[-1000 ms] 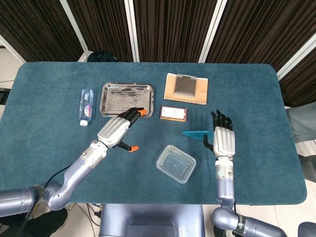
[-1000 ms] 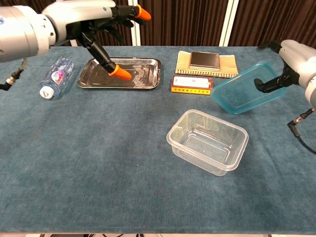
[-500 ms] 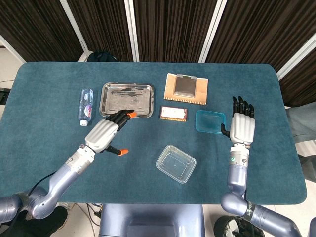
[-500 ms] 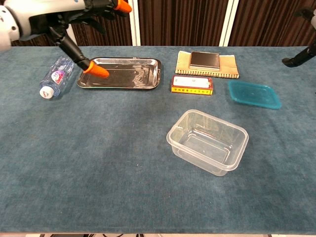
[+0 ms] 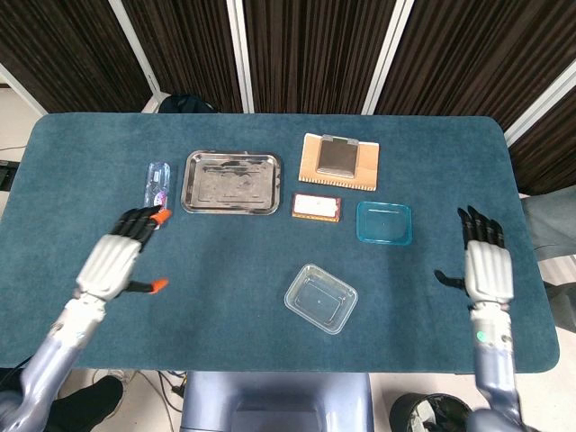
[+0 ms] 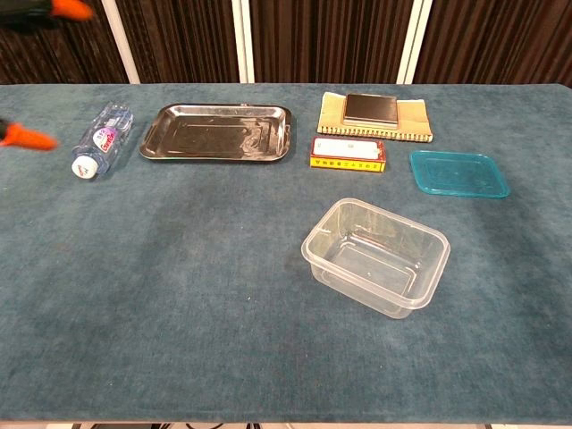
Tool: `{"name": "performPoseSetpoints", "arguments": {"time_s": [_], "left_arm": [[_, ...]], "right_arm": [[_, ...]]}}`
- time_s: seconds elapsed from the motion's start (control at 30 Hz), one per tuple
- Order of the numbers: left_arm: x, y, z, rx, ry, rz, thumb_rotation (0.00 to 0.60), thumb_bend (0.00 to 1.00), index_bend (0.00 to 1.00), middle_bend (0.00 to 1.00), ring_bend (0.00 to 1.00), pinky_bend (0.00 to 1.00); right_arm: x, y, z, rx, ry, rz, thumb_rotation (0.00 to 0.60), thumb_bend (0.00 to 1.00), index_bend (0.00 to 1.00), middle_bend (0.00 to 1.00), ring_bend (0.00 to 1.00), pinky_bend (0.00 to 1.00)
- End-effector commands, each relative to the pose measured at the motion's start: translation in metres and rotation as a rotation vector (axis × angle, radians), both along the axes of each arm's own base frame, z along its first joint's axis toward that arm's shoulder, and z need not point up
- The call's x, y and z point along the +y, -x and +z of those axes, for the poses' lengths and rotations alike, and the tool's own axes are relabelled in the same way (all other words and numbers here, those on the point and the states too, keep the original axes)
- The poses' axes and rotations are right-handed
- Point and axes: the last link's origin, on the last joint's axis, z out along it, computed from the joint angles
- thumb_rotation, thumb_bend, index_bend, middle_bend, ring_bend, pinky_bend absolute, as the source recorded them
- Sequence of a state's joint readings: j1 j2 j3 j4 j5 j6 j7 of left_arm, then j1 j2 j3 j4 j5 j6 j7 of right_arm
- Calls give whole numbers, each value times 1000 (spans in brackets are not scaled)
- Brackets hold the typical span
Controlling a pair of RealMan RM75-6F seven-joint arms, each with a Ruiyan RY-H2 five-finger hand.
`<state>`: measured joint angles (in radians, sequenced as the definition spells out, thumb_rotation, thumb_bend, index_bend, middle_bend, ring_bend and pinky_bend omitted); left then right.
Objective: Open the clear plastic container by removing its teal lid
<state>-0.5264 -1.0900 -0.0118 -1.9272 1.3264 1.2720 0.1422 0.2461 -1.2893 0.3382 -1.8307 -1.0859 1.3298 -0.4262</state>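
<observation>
The clear plastic container (image 5: 321,298) (image 6: 376,256) stands open and empty near the table's front middle. Its teal lid (image 5: 384,222) (image 6: 458,172) lies flat on the cloth to the container's far right, apart from it. My right hand (image 5: 485,269) hovers at the right side of the table, fingers spread, holding nothing, well clear of the lid. Over at the left side my left hand (image 5: 115,256) is also spread and empty, with orange fingertips (image 6: 27,137) showing at the chest view's left edge.
A water bottle (image 5: 157,187) (image 6: 99,138) lies at the left, beside a steel tray (image 5: 231,182) (image 6: 218,131). A small yellow-red box (image 5: 316,206) (image 6: 348,153) sits behind the container. A notebook with a dark pad (image 5: 339,161) (image 6: 373,114) lies at the back.
The teal lid, held up by my right hand a second ago, now lies on the table. Both hands have drawn back outward, left to the left, right to the right.
</observation>
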Motion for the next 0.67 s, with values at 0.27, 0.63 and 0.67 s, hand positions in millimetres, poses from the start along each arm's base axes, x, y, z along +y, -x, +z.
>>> {"name": "performPoseSetpoints", "arguments": {"time_s": [0.27,0.63,0.67], "left_arm": [[-72,65,42,113,-149,65,600,0,0,0,0,13],[-92,121,46,180,-222,104,600,0,0,0,0,12],[-92,122,46,171,-223,107,600,0,0,0,0,12]], "right_arm": [[82,24,31,26,-66,67,600,188,0,0,0,0],[108,54,35,92,-48,107,600,188,0,0,0,0],[107,55,35,88,-44,106,600,188,0,0,0,0]]}}
